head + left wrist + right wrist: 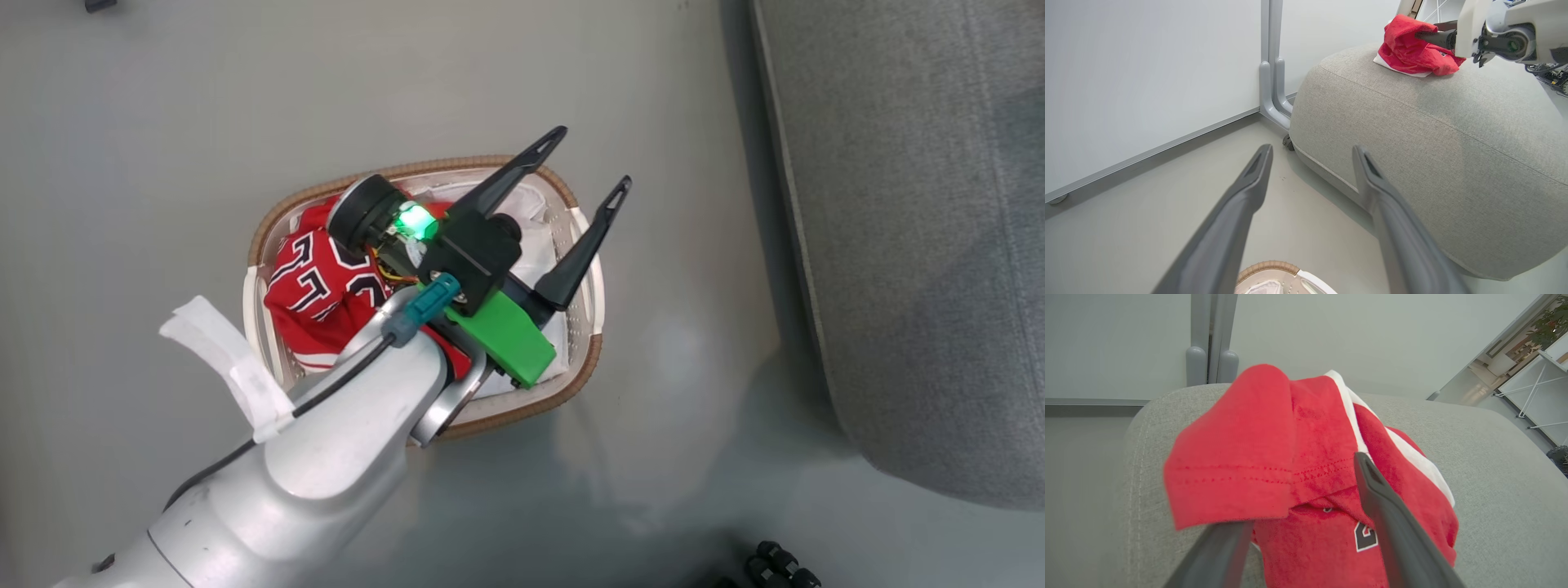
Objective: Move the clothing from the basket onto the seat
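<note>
The left forearm (326, 441) hides much of the basket (441, 162), and the red garment (1233, 457) one tip of the right fingers (1216, 555).

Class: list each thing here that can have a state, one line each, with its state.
Left tool: open, empty, over basket.
Right tool: open, cloth draped on one finger.
Basket: holds jersey, white cloth.
Jersey: crumpled, in basket.
Red-white garment: heaped on seat.

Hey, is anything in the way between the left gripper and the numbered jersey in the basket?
Nothing visible does. The jersey lies uncovered in the basket, the white cloth beside it, not over it. The open left gripper hangs above the cloth's side.
</note>
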Tool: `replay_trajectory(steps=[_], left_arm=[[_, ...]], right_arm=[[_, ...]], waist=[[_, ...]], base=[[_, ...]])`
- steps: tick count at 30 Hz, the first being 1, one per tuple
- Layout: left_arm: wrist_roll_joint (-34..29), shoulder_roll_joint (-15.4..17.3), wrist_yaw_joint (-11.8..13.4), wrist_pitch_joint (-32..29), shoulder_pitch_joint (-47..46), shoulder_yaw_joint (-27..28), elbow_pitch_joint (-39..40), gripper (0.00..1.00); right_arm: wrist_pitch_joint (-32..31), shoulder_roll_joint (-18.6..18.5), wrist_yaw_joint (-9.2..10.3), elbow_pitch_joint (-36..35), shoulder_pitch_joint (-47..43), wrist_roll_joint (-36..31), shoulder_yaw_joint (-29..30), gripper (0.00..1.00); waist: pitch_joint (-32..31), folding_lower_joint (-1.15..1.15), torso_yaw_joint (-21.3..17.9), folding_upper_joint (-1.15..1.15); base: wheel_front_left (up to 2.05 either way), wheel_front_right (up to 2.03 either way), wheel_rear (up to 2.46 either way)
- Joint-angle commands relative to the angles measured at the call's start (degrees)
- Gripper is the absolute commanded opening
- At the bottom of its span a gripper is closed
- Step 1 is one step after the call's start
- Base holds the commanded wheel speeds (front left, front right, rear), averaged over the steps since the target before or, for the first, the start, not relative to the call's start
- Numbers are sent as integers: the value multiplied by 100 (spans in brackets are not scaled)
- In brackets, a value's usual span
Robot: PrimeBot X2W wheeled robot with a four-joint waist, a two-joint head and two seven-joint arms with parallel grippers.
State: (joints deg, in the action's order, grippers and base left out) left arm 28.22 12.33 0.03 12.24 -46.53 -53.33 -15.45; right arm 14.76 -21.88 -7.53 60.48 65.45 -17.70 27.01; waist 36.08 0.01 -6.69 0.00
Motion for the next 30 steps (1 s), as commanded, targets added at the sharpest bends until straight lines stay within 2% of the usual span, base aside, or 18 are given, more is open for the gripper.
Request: replay_trajectory(steps=[1,10,17,30], left_arm=[[51,82,36,50,69,73,-57,100],[311,48,52,227,369,345,-408,100],[537,-30,22,296,750,693,-806,100],[379,-90,-10,291,1848,1856,-971,100]], right_arm=[[40,60,8,-33,-166,102,-142,100],[49,181,8,-884,-960,976,-1148,100],[49,248,8,-1111,-1324,1386,-1828,100],[44,747,7,-1548,-2176,1980,-2183,100]], waist=[[-206,-1,-132,0],[-938,-1,-129,0],[-1686,-1,88,0],[-2664,-1,737,0]], base=[[0,0,0],[0,0,0],[0,0,0],[0,0,0]])
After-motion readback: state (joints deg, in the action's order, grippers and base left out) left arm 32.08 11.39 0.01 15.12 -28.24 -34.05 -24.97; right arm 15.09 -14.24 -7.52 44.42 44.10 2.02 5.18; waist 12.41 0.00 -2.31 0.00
